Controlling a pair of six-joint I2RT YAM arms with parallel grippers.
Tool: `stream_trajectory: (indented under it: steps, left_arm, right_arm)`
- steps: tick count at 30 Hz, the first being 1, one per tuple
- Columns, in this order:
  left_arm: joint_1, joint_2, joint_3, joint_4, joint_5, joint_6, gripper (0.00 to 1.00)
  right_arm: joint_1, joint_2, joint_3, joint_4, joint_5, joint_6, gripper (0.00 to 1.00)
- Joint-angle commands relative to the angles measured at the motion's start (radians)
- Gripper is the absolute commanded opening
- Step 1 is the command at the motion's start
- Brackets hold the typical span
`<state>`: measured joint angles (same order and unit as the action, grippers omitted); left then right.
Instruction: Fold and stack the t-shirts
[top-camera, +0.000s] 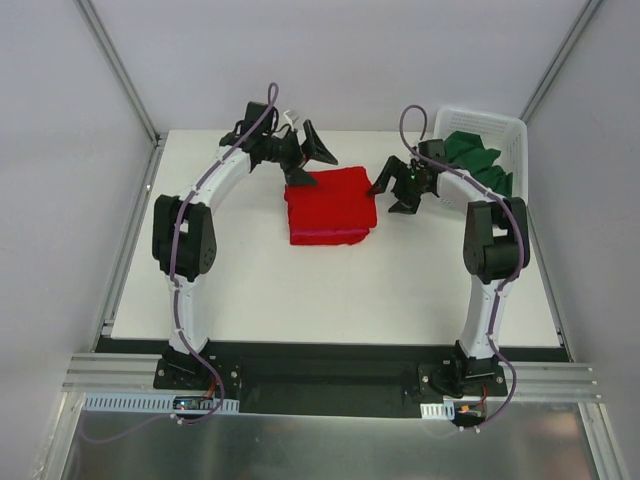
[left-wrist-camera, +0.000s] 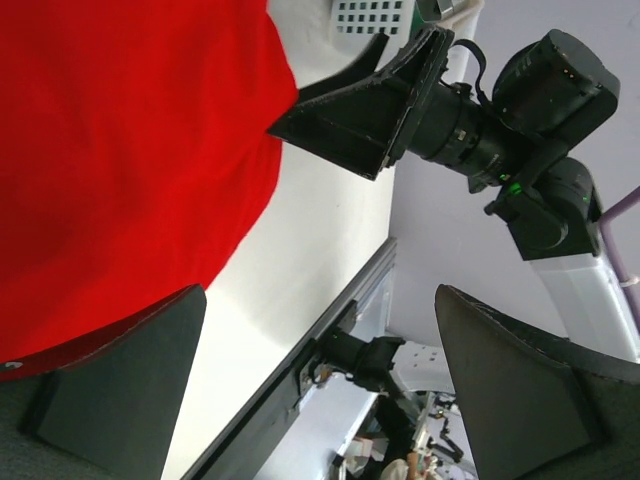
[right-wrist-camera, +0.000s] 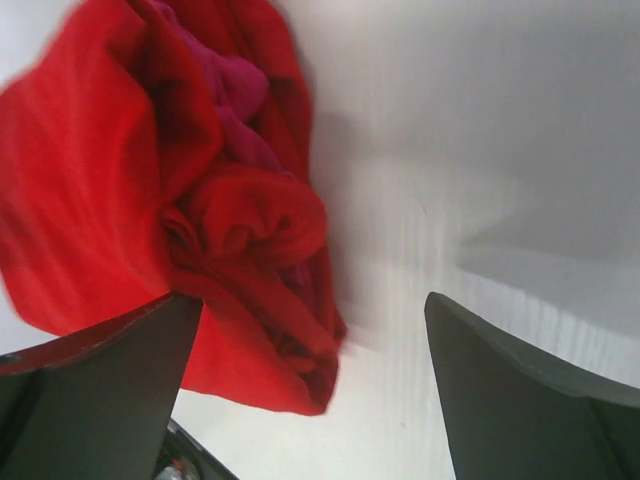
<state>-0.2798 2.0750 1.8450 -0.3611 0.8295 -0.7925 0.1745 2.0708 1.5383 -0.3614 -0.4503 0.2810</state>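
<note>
- Red cotton comes first: the bright red t-shirt (top-camera: 330, 205) lies folded into a rough rectangle on the white worktop (top-camera: 300, 300), about midway between the left and right edges and nearer the far edge than the near one.
- Its top face is fairly smooth. The side facing the right arm is bunched into thick rolls and creases, as the right wrist view shows.
- A strip of the magenta-pink t-shirt (right-wrist-camera: 238, 85) shows between the red layers on that bunched side. How much of it lies inside the pile cannot be told.
- The dark green t-shirt (top-camera: 475, 155) sits rumpled inside the white lattice basket (top-camera: 480, 118), which stands at the far right corner of the worktop, well apart from the red pile.
- The left gripper (top-camera: 308, 160) is at the far left corner of the red shirt with its jaws spread wide and nothing between them. One finger overlaps the red cloth in the left wrist view, but whether it touches cannot be told.
- The right gripper (top-camera: 393, 192) is just beside the red shirt's right edge, between the pile and the basket. It points at the bunched side with its jaws wide apart and grips nothing.
- Both arms arch in from their bases at the near edge.
</note>
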Motion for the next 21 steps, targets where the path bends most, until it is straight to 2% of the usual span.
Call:
stream_trajectory:
  steps: [1, 7, 15, 19, 21]
  left_arm:
    - [-0.03, 0.033, 0.075, 0.077, 0.029, -0.096, 0.99]
    - [-0.059, 0.092, 0.134, 0.079, 0.02, -0.111, 0.99]
    - [-0.101, 0.232, 0.235, 0.08, -0.006, -0.123, 0.99]
    - [-0.113, 0.273, 0.212, 0.079, -0.004, -0.119, 0.99]
    - [-0.117, 0.272, 0.153, 0.08, -0.004, -0.119, 0.99]
  right_arm:
    - [-0.03, 0.006, -0.004, 0.252, -0.132, 0.147, 0.96]
    - [-0.044, 0.025, 0.02, 0.338, -0.241, 0.234, 0.96]
    - [-0.085, 0.049, 0.003, 0.443, -0.278, 0.311, 0.96]
    - [-0.096, 0.04, 0.005, 0.455, -0.297, 0.317, 0.96]
    - [-0.107, 0.006, -0.009, 0.45, -0.295, 0.314, 0.96]
